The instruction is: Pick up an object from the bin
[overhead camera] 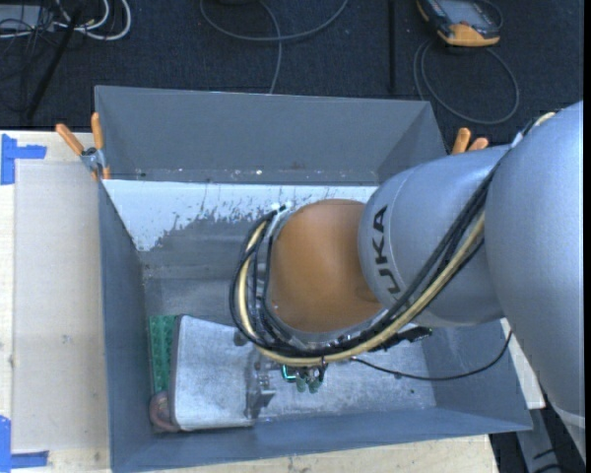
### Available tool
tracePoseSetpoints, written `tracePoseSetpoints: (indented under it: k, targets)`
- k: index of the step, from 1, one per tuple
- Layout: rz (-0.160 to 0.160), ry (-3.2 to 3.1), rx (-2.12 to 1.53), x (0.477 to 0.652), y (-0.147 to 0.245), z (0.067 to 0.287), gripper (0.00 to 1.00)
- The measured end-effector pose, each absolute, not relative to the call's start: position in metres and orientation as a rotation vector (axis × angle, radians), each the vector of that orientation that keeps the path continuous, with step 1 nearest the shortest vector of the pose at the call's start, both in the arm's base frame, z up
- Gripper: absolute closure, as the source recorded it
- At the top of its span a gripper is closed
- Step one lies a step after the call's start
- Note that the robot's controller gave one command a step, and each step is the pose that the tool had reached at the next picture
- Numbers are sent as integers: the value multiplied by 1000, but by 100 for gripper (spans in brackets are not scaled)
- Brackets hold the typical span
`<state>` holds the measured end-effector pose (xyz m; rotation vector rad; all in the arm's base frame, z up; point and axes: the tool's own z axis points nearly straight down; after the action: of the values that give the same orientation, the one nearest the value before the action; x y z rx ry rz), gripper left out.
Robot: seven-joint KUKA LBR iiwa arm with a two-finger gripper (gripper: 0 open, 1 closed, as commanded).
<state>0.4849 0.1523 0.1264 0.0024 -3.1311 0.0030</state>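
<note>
My gripper (261, 390) hangs below the arm's orange cover, low in the bin's front part. It is at the right edge of a flat whitish-grey rectangular pad (209, 371) that lies in the front left corner. A green strip-shaped thing (161, 348) lies along the pad's left side. A small brownish rounded thing (161, 409) sits at the pad's front left corner. Whether the gripper touches the pad is hidden.
The arm and its orange cover with cable loops span the bin's middle and right and hide the floor under them. The bin's sloping walls rise close in front and to the left of the pad.
</note>
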Motion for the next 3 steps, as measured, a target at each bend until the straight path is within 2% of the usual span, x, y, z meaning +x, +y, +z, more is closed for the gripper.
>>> tracePoseSetpoints:
  k: [1, 2, 3]
  targets:
    - [-1, -3145, 148, 584, 104, 78, 0]
    - [6, -3128, 266, 555, 30, 103, 0]
    - [-5, -3121, 373, 595, -14, 71, 0]
